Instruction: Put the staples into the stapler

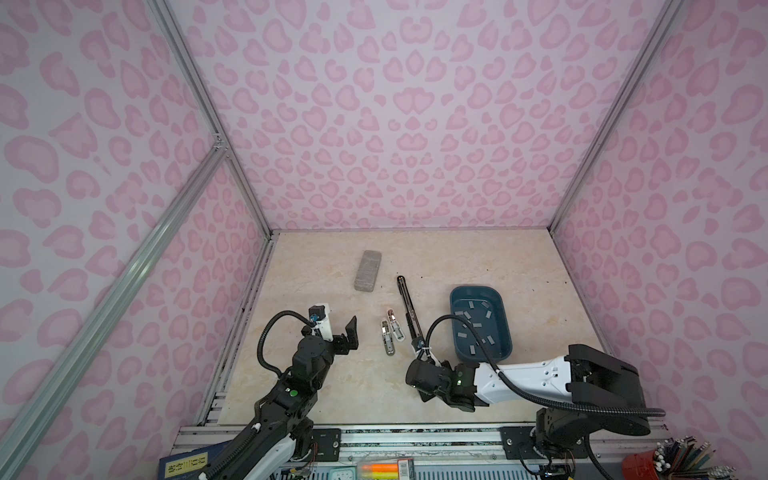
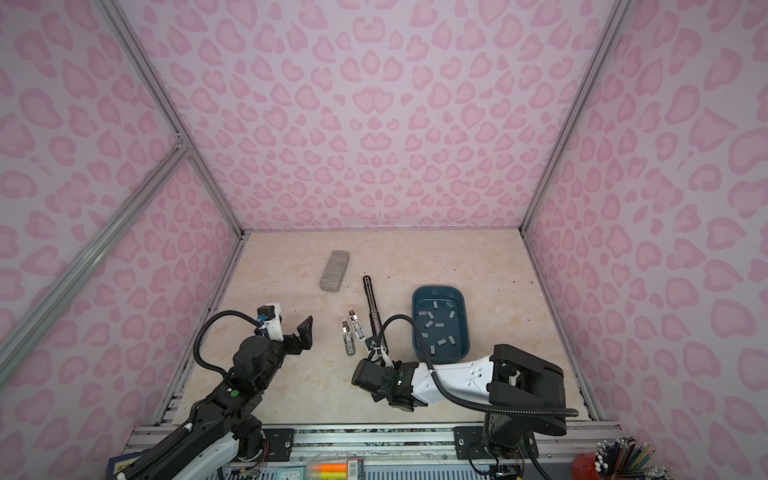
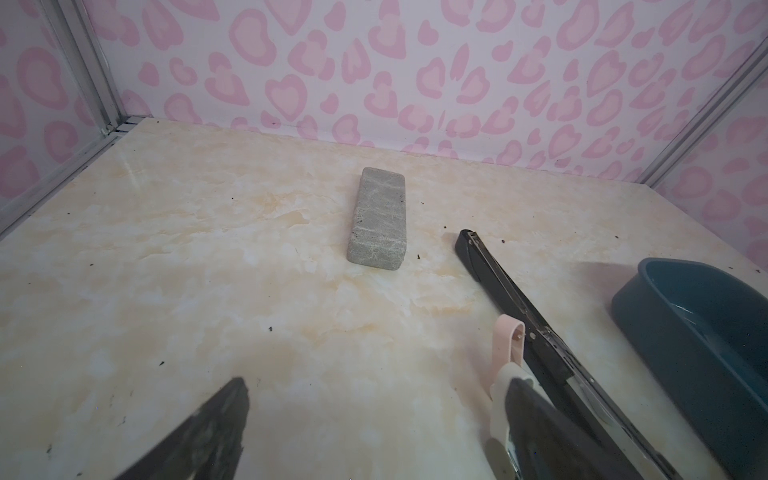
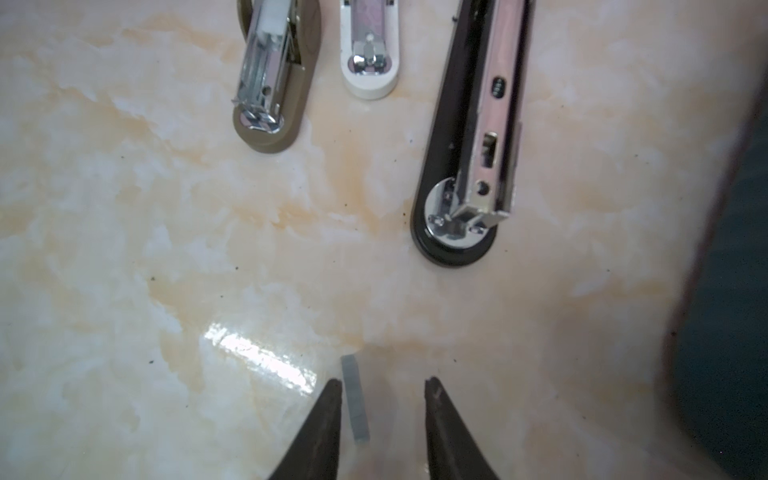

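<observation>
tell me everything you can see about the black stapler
The black stapler is long and narrow, lying flat on the table between two small staplers and the blue tray. A shiny metal staple channel runs along its black plastic base, ending over a round chrome plate at the near end. It looks opened out. Nothing seems to touch it.
</observation>
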`<state>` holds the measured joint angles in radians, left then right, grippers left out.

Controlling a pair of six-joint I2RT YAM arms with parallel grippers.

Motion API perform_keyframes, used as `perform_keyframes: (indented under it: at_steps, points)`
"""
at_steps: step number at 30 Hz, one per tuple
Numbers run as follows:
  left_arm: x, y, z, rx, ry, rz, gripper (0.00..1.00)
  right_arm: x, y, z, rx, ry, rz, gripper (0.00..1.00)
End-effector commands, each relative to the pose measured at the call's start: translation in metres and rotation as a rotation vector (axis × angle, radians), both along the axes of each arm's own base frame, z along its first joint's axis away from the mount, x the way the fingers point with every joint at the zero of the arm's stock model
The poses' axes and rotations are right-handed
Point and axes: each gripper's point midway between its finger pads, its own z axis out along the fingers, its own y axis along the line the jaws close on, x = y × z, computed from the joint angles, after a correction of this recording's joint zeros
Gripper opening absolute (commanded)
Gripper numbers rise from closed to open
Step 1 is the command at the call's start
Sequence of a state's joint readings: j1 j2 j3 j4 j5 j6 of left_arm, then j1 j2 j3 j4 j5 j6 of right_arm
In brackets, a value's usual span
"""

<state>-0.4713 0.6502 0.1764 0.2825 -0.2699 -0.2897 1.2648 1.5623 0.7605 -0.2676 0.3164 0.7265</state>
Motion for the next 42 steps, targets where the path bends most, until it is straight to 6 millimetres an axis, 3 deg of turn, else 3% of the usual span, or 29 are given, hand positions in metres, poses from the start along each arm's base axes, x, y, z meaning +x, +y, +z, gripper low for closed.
perform_keyframes:
  at_steps: [1, 8, 17, 24, 29, 34, 37, 42]
  points:
    - [0.003, 0.001, 0.011, -0.024, -0.03, 0.016, 0.97, -0.004, -0.009, -0.008, -0.05, 0.047, -0.016, 0.37]
    - [0.003, 0.001, 0.011, -0.023, -0.03, 0.015, 0.97, -0.009, 0.002, -0.02, -0.05, 0.105, 0.013, 0.36]
    - [0.003, 0.001, 0.01, -0.022, -0.027, 0.018, 0.97, -0.002, -0.005, -0.024, -0.121, 0.078, 0.001, 0.36]
    - [0.004, 0.001, 0.01, -0.022, -0.026, 0.019, 0.97, -0.002, -0.011, -0.029, -0.132, 0.08, -0.015, 0.19]
    - [0.004, 0.001, 0.011, -0.022, -0.028, 0.02, 0.97, -0.001, -0.01, -0.024, -0.124, 0.071, -0.018, 0.14]
    - [0.004, 0.002, 0.01, -0.021, -0.025, 0.024, 0.97, 0.003, -0.006, -0.01, -0.109, 0.048, -0.014, 0.11]
    - [0.005, 0.002, 0.009, -0.017, -0.02, 0.027, 0.97, 0.011, -0.009, 0.014, -0.099, -0.003, -0.023, 0.11]
    - [0.009, 0.002, 0.006, -0.007, 0.002, 0.037, 0.97, 0.036, -0.032, 0.063, -0.025, -0.061, -0.072, 0.11]
